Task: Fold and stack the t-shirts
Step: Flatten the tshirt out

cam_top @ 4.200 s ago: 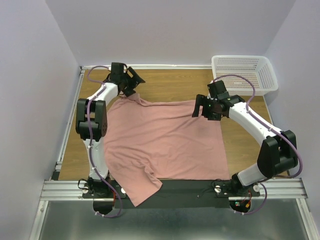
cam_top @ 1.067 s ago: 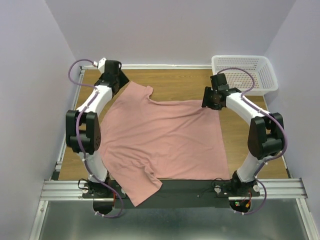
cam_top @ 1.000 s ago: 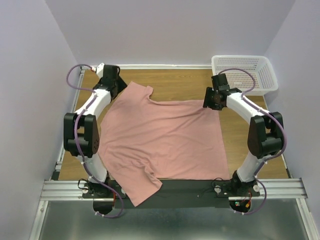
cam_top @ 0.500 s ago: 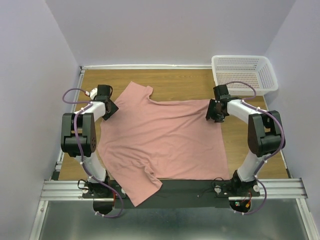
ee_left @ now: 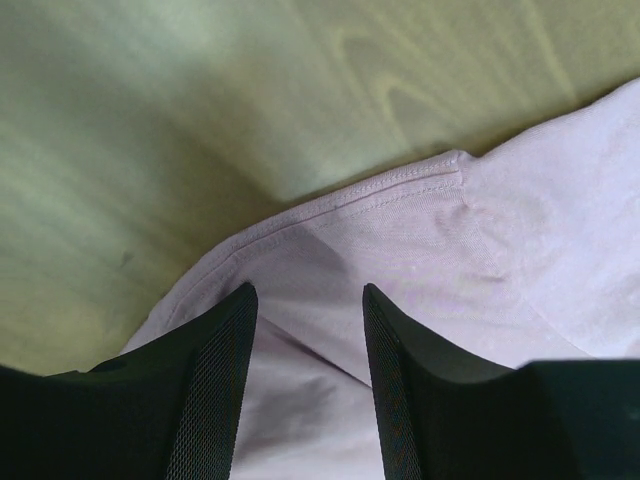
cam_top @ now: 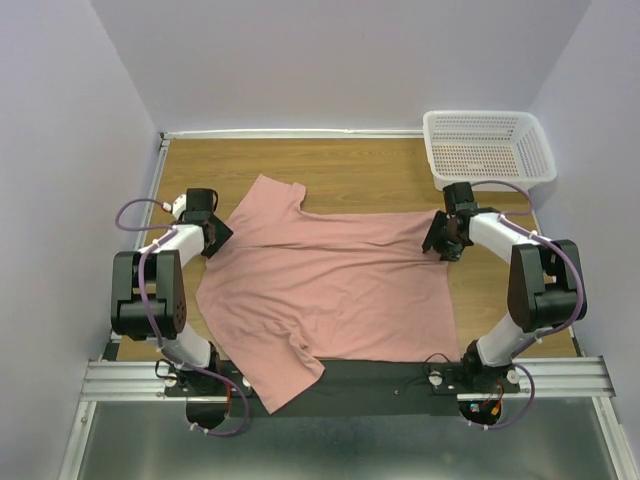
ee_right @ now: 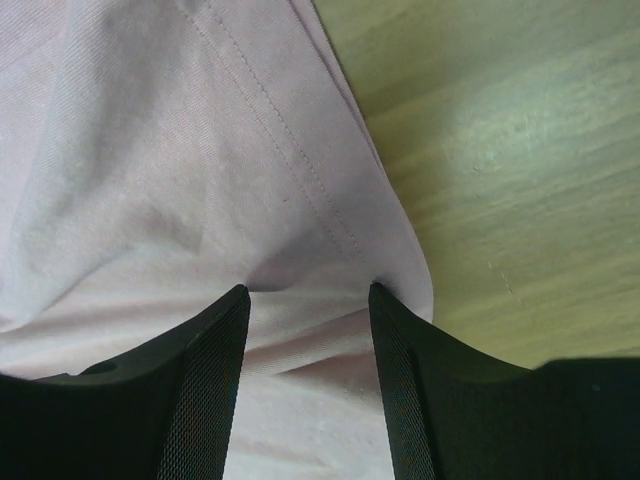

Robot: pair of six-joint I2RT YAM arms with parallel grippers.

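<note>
Left gripper (ee_left: pixel 305 300): fingers slightly parted astride a stitched edge on the shirt's left side, cloth in the gap; I cannot tell whether it pinches. Right gripper (ee_right: pixel 308 295): same posture at the far right hem corner, equally unclear. The t-shirt (cam_top: pixel 330 275) lies spread on the table (cam_top: pixel 350 165), one sleeve overhanging the near edge. I judge it light, limp and quick to wrinkle, so hems and corners are the holds. Bare wood lies beyond; the basket (cam_top: pixel 487 116) stands far right.

The t-shirt (cam_top: pixel 330 285) is lying across the table (cam_top: pixel 350 170) between the left gripper (cam_top: pixel 217 236) and right gripper (cam_top: pixel 440 240), overhanging the near edge, while the basket (cam_top: pixel 488 148) is sitting at the far-right corner.
</note>
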